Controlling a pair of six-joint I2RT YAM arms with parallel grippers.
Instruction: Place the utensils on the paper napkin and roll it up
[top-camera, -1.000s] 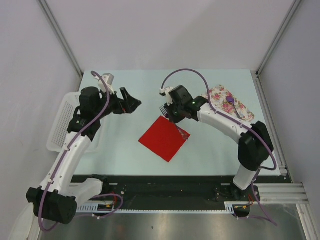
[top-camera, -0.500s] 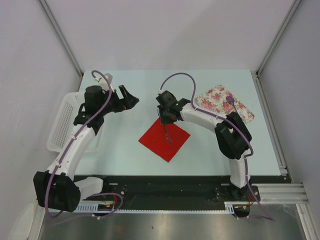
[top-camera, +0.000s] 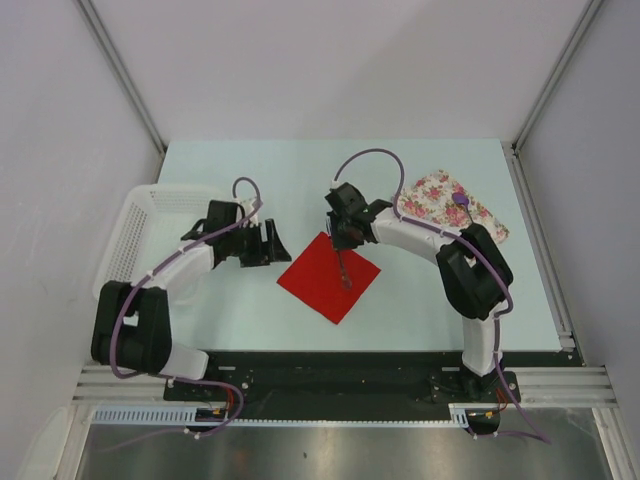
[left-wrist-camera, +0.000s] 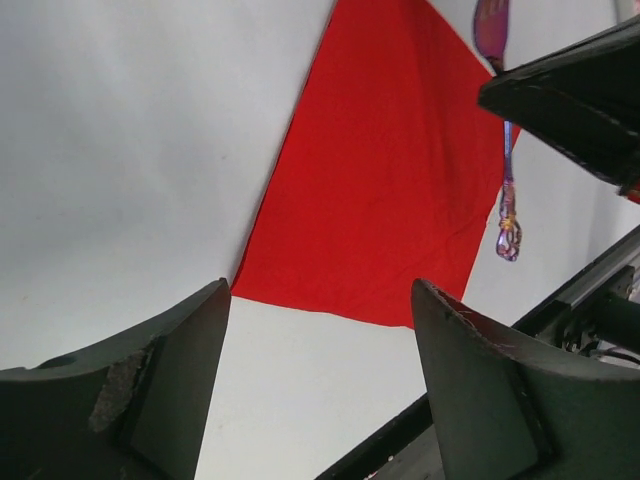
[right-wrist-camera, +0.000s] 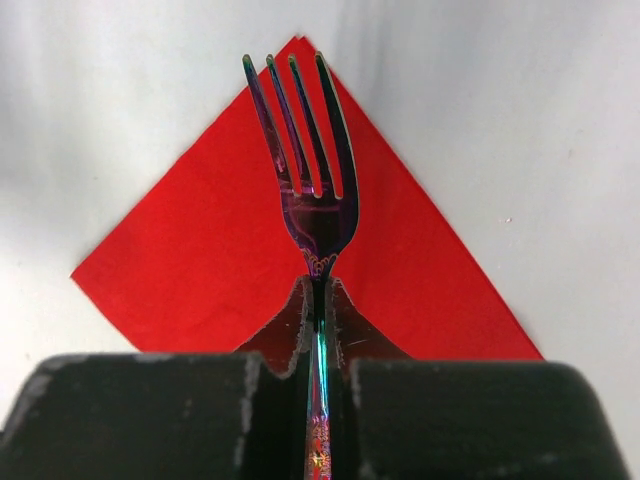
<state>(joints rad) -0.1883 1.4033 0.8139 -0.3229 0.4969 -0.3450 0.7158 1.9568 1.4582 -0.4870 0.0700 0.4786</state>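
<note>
From above, my right tool (top-camera: 344, 238) is clamped on the fork (top-camera: 346, 270), which hangs over the napkin (top-camera: 320, 285) in the middle of the table (top-camera: 420, 300). The fork runs roughly from 12 to 6 o'clock across the napkin's right half. My left tool (top-camera: 268, 243) sits just beside the napkin's 10 o'clock edge, with the basket (top-camera: 130, 225) further out at 9 o'clock. The spoon (top-camera: 467, 213) lies well apart at 2 o'clock, on the floral cloth (top-camera: 435, 190), so only half the cutlery is near its place.

Through the left wrist, my left tool (left-wrist-camera: 320, 390) stands with its jaws apart and nothing between them, the napkin's (left-wrist-camera: 390, 170) near corner right ahead. The fork's handle (left-wrist-camera: 508, 215) dangles at the napkin's 3 o'clock edge, under the right tool (left-wrist-camera: 580, 100). I cannot tell whether it touches the paper.

Through the right wrist, the right tool (right-wrist-camera: 318, 310) pinches the fork (right-wrist-camera: 312, 180) by its neck, tines pointing to 12 o'clock over the napkin (right-wrist-camera: 190, 250).

I see three risks. If I let go while the fork is off the paper, it could bounce or pivot and end up partly off the edge. The sheet is thin, so a dragged handle or my left tool nudging that corner could skew or crease it. That would leave the roll crooked, or too little room for the spoon.
</note>
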